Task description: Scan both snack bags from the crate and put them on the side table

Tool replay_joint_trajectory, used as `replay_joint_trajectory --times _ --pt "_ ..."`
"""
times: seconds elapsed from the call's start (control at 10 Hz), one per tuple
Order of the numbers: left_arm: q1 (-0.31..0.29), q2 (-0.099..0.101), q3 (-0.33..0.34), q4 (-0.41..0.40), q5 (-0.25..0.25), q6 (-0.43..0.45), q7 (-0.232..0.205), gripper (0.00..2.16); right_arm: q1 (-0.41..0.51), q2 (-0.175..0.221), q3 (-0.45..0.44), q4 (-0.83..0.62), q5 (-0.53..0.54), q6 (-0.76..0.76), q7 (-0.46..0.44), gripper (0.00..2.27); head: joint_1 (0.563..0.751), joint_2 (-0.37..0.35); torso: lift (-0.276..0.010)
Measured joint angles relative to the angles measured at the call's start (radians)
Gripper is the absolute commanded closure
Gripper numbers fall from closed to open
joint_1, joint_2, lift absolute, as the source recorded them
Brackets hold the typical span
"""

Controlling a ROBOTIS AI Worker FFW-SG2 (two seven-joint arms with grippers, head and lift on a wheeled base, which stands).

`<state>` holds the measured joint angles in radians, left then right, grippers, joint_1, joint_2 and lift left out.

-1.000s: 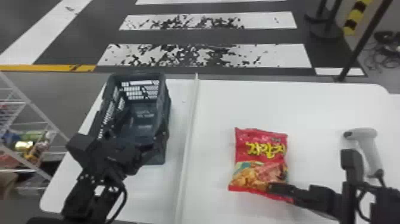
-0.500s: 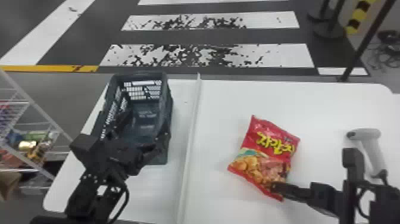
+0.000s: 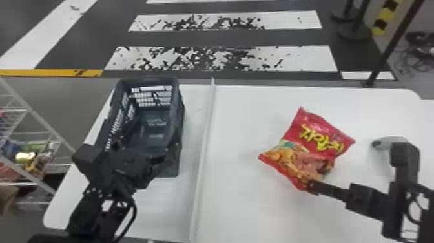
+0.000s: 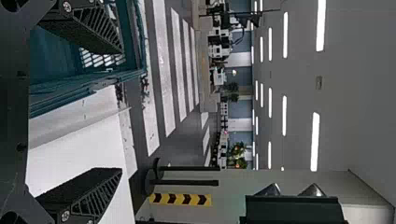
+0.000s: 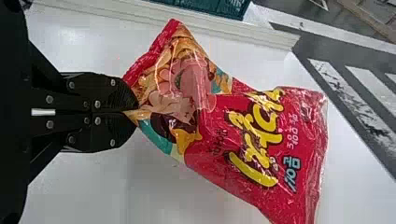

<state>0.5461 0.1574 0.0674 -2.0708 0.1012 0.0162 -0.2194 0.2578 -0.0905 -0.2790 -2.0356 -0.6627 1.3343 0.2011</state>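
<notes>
In the head view my right gripper [image 3: 311, 186] is shut on the lower corner of a red snack bag [image 3: 318, 142], which lies tilted, face up, above or on the white table; any gap beneath is unclear. The right wrist view shows the gripper [image 5: 135, 112] pinching the printed bag [image 5: 210, 107] at one end. My left gripper [image 3: 163, 161] is at the near end of the dark crate [image 3: 180, 116]. In the left wrist view that gripper [image 4: 120, 109] stands open, with the crate [image 4: 88, 88] beside and behind the upper finger. Part of the crate's bare floor shows.
A white and grey handheld scanner [image 3: 381, 152] lies at the right, partly behind the right gripper's body. A raised pale divider [image 3: 203, 155] runs along the table [image 3: 239, 210] between crate and bag. A wire rack [image 3: 35, 119] stands beyond the table's left side.
The bag has turned clockwise in the head view, its top swinging to the right, as my right gripper shifted slightly away from the near edge and turned. My left arm has barely moved.
</notes>
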Motion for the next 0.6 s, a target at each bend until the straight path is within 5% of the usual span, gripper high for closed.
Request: replay_joint_trajectory --times 0.2,0.6 --pt "0.001 0.0 0.0 -0.001 0.0 0.001 0.0 0.1 0.011 -0.013 0.092 -0.177 0.269 0.018 -0.025 2.25 0.695 0.037 -0.087" --pt "0.002 0.005 0.003 -0.003 0.0 0.003 0.0 0.1 -0.024 -0.158 0.611 -0.262 1.118 0.066 -0.125 2.25 0.695 -0.043 -0.087"
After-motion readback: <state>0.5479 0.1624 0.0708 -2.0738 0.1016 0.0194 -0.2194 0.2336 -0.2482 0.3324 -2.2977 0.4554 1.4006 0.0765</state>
